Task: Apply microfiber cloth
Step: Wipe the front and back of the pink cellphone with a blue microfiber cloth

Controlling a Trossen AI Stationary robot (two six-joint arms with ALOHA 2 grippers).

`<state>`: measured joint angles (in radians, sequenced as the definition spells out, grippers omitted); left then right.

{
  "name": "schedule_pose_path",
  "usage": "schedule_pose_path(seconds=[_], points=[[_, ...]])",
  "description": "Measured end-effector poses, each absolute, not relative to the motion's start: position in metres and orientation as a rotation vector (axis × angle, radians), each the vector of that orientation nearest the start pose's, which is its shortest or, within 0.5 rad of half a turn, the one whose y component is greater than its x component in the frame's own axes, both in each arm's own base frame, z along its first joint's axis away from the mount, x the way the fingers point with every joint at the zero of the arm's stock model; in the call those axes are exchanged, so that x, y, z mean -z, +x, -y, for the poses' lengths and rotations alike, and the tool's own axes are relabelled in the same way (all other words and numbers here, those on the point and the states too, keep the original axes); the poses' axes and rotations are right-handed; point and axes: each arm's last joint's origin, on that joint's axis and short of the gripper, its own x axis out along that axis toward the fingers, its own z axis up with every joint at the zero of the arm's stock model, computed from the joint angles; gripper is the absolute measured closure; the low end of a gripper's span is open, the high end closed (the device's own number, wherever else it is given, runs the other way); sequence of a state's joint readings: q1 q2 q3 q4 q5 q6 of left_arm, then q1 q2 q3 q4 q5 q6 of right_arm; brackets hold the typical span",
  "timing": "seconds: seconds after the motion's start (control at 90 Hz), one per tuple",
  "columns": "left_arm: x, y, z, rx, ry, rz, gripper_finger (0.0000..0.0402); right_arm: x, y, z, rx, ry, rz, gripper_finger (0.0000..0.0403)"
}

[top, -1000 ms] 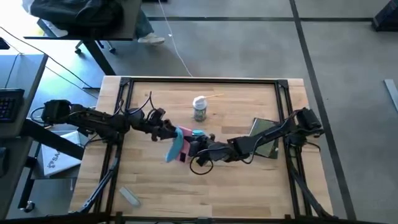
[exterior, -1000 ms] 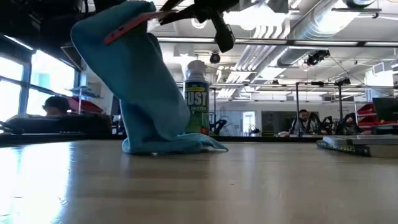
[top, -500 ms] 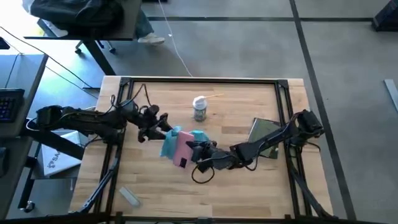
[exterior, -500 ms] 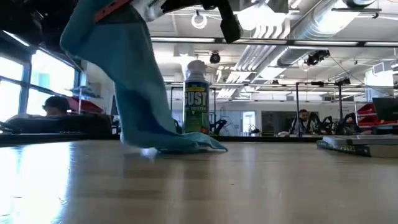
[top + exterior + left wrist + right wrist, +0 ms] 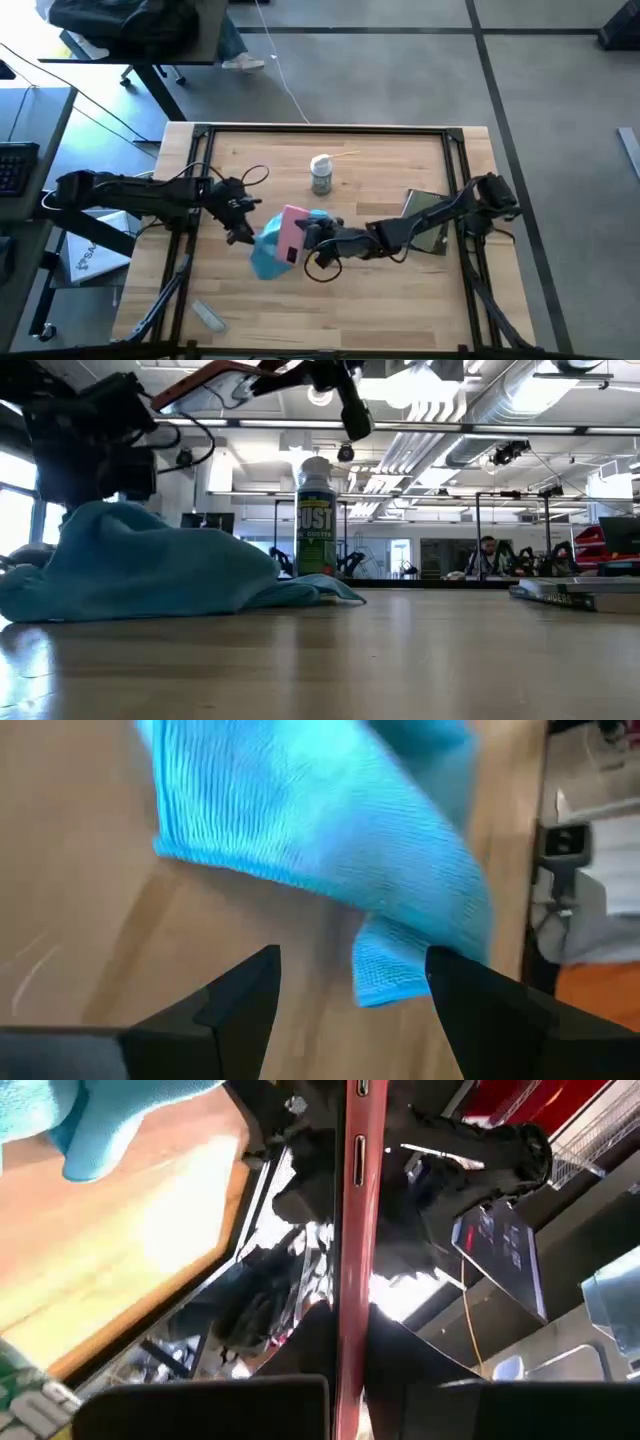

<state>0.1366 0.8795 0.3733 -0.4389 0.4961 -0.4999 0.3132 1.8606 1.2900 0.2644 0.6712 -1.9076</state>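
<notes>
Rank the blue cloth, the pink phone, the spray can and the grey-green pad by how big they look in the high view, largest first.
1. The microfiber cloth, though the pink phone covers part of it.
2. and 3. The phone and the grey-green pad: unsure, since the right arm hides much of the pad.
4. The spray can, seen from above.

**You are working in an open-plan robotics lab**

Look past your wooden tabletop (image 5: 400,290) in the low view: exposed silver ducts (image 5: 520,400) and ring lights (image 5: 320,392) run across an unfinished ceiling. A seated person (image 5: 487,552) works at a far bench beside another dark robot arm (image 5: 545,557). From above, you see a grey concrete floor (image 5: 400,80), a desk with a keyboard (image 5: 15,165) off the tabletop's left edge, and a loose white cable (image 5: 280,70) trailing across the floor.
</notes>
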Motion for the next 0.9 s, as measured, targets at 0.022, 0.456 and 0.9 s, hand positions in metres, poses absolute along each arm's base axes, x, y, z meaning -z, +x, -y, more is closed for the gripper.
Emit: schedule_pose_path(seconds=[0.022, 0.456, 0.9], points=[[-0.17, 0.149, -0.006, 0.09, -0.741, -1.001, 0.0172, -0.247, 0.406, -0.111, -0.023, -2.015, -0.532, 0.0402], [-0.276, 0.174, 0.002, 0.15, -0.384, -0.449, 0.0172, -0.251, 0.412, -0.099, -0.006, -2.07, -0.488, 0.0402], [-0.282, 0.191, 0.003, 0.214, -0.698, -0.353, 0.0172, -0.284, 0.417, -0.114, 0.066, -2.217, -0.492, 0.0402]])
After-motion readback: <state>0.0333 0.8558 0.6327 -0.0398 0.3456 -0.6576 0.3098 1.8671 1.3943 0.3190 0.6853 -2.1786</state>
